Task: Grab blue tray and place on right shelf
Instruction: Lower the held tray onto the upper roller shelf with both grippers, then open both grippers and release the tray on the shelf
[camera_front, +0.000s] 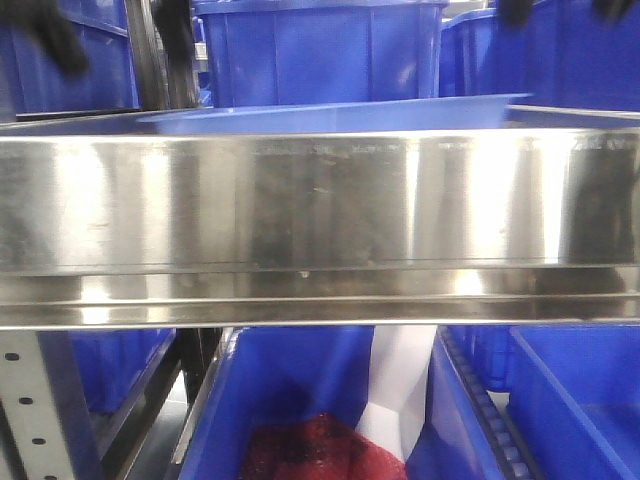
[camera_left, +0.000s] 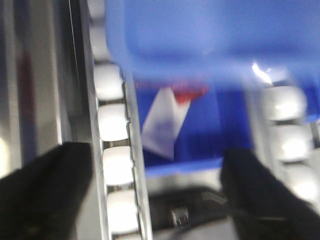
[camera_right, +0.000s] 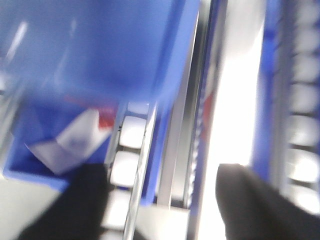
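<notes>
Spread, empty black fingers (camera_left: 45, 195) frame the blue tray (camera_left: 210, 40) lying beyond them.

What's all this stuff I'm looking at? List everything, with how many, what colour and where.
blue tray: one, light blue, lying on top of the steel shelf, its broad surface showing in the wrist views.
right shelf: one, shiny steel, its front edge spanning the front view.
storage bins: at least five, dark blue, three behind the tray, others below the shelf.
red material: one patch, red, inside a lower bin.
white sheet: one, white, inside the same lower bin.
rollers: rows, white, along rails in both wrist views.
upright: one, grey, perforated, lower left.
left gripper: black jaws apart, empty.
right gripper: black jaws apart, empty.
</notes>
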